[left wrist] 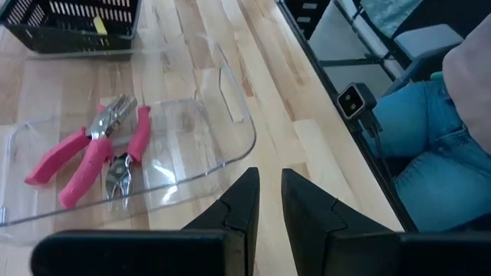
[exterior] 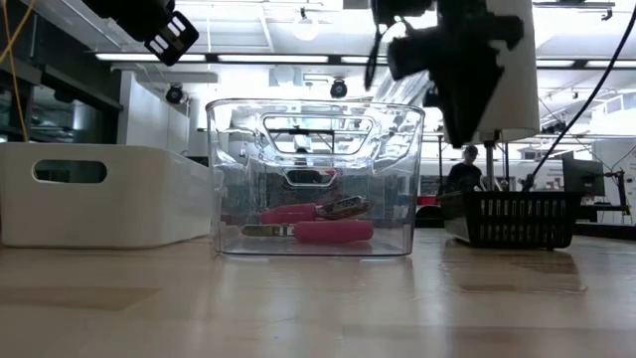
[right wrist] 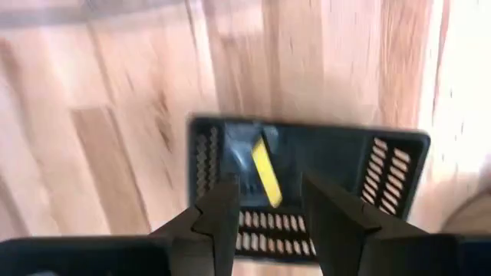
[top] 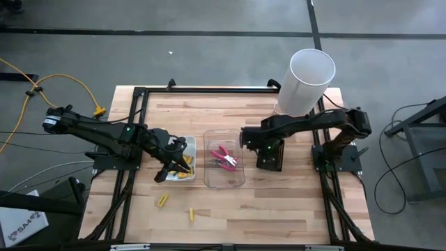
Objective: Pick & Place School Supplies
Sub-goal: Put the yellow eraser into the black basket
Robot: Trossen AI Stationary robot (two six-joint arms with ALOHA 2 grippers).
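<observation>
The two pink-handled pliers (top: 224,157) are lying in the clear tray (top: 225,179) in the middle of the tabletop (top: 279,209), one crossed over the other; the low view shows them resting flat on the tray's floor. Just right of that tray sits a black slotted basket (top: 270,155), and the right wrist view shows a yellow stick (right wrist: 265,172) lying inside it. On the other side of the clear tray there's a white tray (top: 189,148) holding some yellow pieces (top: 182,174). Two more yellow sticks are loose on the wood nearer the front edge, one (top: 162,201) close to the white tray and one (top: 191,213) a bit further right.

The right gripper (right wrist: 261,211) hangs right over the black basket with its fingers spread apart and nothing between them, the yellow stick sitting below the gap. The left gripper (left wrist: 269,195) is over the white tray, its fingers nearly pressed together with only a thin slit showing, not pinching anything.

The tall white cylinder (top: 306,78) stands at the back right of the tabletop, behind the right arm. A person in blue jeans (left wrist: 430,149) shows beyond the table's edge in the left wrist view.
</observation>
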